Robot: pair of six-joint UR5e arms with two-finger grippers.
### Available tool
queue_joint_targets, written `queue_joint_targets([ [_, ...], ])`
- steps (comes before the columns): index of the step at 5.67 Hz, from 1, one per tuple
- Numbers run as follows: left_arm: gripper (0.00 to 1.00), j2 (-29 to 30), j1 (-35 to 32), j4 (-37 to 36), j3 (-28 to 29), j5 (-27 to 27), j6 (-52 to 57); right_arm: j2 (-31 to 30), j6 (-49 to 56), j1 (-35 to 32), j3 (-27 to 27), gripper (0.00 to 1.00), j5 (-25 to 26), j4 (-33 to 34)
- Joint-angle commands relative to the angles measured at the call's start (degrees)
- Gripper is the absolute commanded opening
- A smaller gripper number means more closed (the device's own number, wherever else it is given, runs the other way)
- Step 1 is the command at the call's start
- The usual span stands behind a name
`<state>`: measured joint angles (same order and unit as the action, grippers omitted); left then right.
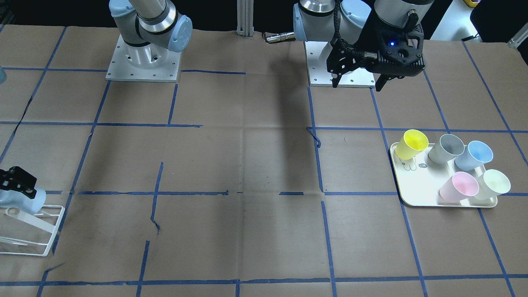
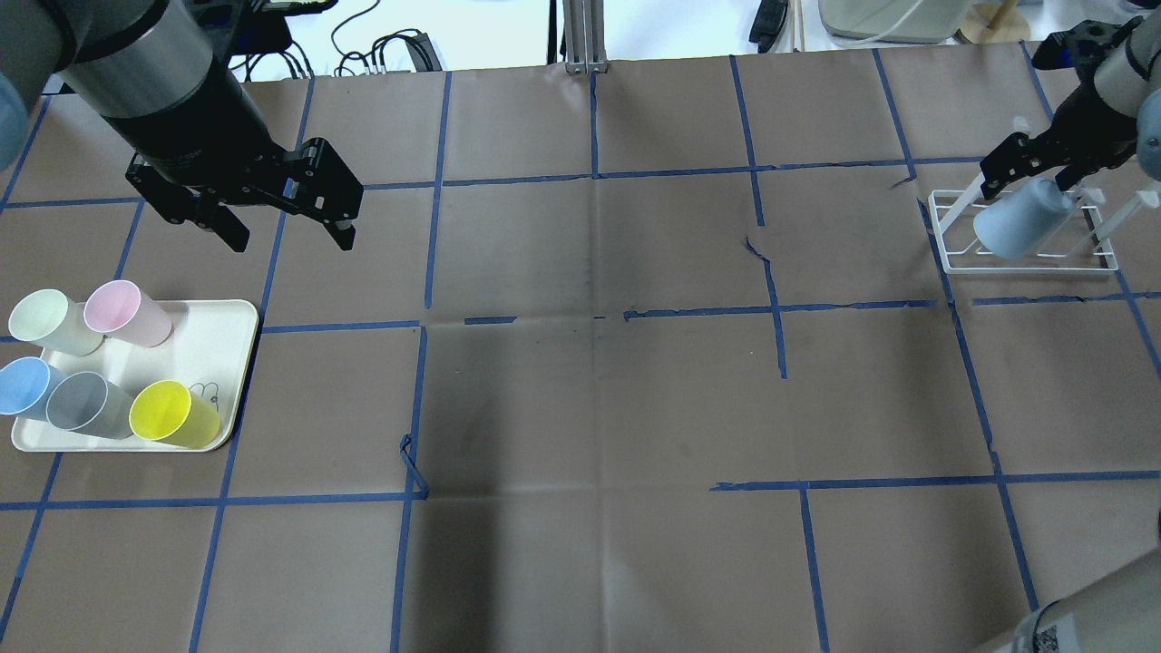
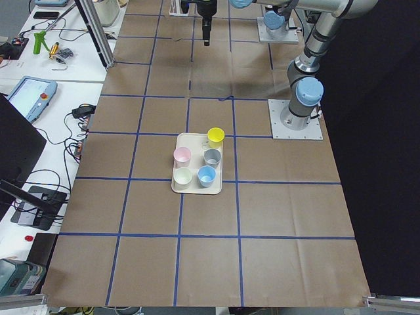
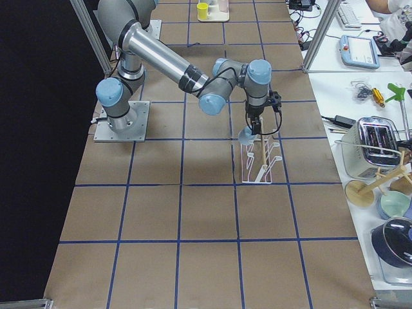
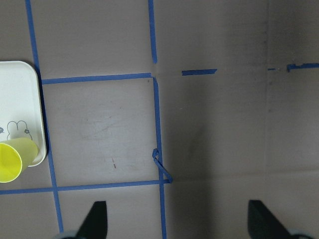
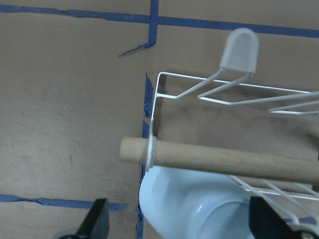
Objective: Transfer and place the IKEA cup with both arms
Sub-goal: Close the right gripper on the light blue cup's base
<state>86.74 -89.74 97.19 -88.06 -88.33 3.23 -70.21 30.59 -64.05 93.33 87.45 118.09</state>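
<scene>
The pale-blue IKEA cup [image 2: 1020, 222] hangs tilted, mouth down, on a peg of the white wire rack [image 2: 1025, 265] at the table's right end. It also shows in the front view [image 1: 22, 201] and the right wrist view [image 6: 199, 209]. My right gripper [image 2: 1043, 168] is just above it, jaws spread wide on either side of the cup; the fingers [image 6: 97, 221] stand apart from the cup wall. My left gripper [image 2: 281, 222] is open and empty, high above the table near the tray [image 2: 218, 336]. Its fingertips [image 5: 97, 219] frame bare table.
The cream tray [image 1: 416, 181] holds a yellow cup [image 1: 410, 144], a grey cup [image 1: 445, 148], a sky-blue cup [image 1: 474, 156], a pink cup [image 1: 458, 186] and a pale-green cup [image 1: 493, 183]. A tan rod [image 6: 224, 159] crosses the rack above the cup. Blue tape lines grid the brown table.
</scene>
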Motion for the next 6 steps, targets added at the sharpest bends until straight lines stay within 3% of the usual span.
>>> queue_joint_targets([
  [1, 0.99, 0.0, 0.0, 0.0, 0.0, 0.0, 0.0, 0.2, 0.2, 0.1, 0.3, 1.00, 0.3, 0.0],
  [6, 0.99, 0.0, 0.0, 0.0, 0.0, -0.2, 0.2, 0.2, 0.0, 0.6, 1.0, 1.00, 2.4, 0.6],
])
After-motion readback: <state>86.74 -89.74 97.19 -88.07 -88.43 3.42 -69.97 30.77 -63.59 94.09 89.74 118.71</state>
